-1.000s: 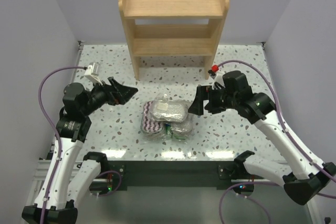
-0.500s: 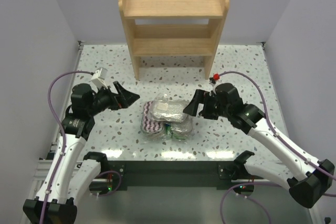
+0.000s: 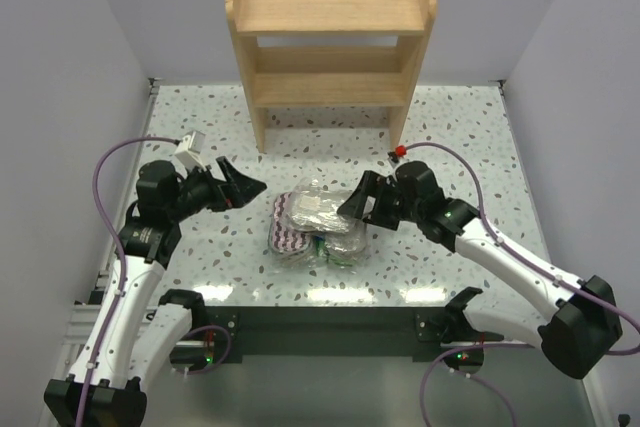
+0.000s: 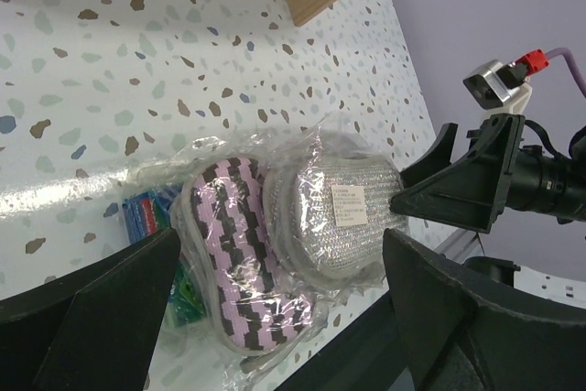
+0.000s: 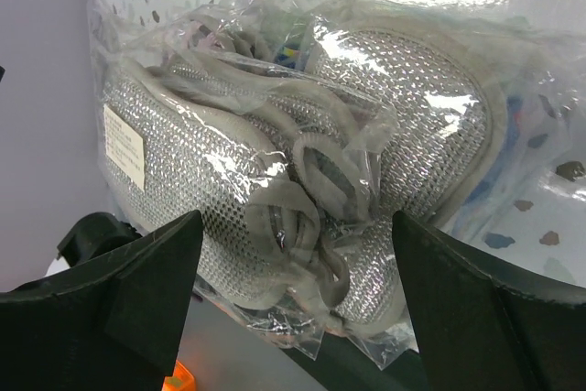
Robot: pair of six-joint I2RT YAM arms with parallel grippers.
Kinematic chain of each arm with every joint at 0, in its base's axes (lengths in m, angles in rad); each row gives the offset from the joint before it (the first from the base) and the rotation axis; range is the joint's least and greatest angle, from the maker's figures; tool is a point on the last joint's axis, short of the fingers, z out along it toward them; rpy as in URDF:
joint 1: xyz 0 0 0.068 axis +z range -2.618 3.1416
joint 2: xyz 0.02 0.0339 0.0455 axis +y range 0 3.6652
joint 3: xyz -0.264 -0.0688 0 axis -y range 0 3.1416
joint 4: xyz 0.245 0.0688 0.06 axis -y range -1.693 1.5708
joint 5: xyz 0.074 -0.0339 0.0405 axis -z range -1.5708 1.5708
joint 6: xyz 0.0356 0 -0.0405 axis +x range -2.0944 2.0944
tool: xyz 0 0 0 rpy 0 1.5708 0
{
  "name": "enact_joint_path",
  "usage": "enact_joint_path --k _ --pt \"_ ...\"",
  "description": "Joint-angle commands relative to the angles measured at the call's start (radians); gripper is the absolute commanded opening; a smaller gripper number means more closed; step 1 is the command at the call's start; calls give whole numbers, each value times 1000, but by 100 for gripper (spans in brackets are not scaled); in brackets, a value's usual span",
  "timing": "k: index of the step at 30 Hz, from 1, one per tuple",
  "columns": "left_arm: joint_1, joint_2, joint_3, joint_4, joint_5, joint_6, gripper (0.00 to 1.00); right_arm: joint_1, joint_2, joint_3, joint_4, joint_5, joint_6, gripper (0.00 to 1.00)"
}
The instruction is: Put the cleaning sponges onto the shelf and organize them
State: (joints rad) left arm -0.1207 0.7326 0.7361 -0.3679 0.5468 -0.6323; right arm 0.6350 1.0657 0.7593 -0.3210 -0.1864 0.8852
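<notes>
As the right tool (image 3: 362, 209) swings in from where it hung a second ago, its spread jaws reach the sponges (image 3: 315, 219) heaped on the bench (image 3: 470, 137) directly ahead. The left tool (image 3: 245, 187), also spread, waits just beside them. The shelf (image 3: 330, 7), well beyond both tools, has no sponge yet, so a first grasp looks close.

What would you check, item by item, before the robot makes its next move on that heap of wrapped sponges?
1. Right claw open: ok, jaws wide apart at the right edge of the sponges.
2. Aim: ok, its wrist view shows silver wrapped pads inside its opening.
3. Left claw out of the way: ok, open, empty, left of the heap.
4. Shelf free: ok, the boards in view look bare.
5. One sponge can come away alone: cannot tell, the wrappers overlap.
</notes>
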Motion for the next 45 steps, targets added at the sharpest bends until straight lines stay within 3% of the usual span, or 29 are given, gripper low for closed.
enact_joint_path --k 1,3,6,7,12,15,20,23,24,25,27,32,42,45 --pt "-7 -10 -9 15 19 14 98 5 30 -12 109 -42 37 86" --pt "-7 -13 -12 11 15 14 98 5 22 -43 140 -50 50 82" --pt "-7 -16 -14 6 12 17 98 5 8 -58 172 -59 61 63" --pt "-5 -16 -14 7 13 14 98 5 2 -58 172 -61 63 51" --pt "-7 -19 -7 3 12 13 97 3 -42 -54 120 -76 64 12" --pt "-5 -21 0 -2 8 14 97 2 -95 -35 96 -68 67 1" --pt "-5 -18 23 -14 5 19 97 -12 -159 73 14 -27 31 0" --pt "-7 -19 37 -29 -2 25 97 -29 -176 214 -165 144 -63 0" --pt "-5 -19 40 -31 -1 28 97 -28 -165 266 -334 242 -93 0" --pt "-5 -19 42 -37 -2 29 97 -29 -123 315 -410 416 -162 0" --pt "-7 -22 42 -40 -4 29 97 -31 -75 432 -583 589 -202 0" --pt "-7 -19 40 -40 -1 28 97 -47 36 541 -756 1044 -269 0" --pt "-5 -22 43 -60 10 45 97 -100 475 621 -1029 1428 -210 0" --pt "-5 -36 40 -81 -5 57 97 -98 566 663 -1035 1449 -212 0"
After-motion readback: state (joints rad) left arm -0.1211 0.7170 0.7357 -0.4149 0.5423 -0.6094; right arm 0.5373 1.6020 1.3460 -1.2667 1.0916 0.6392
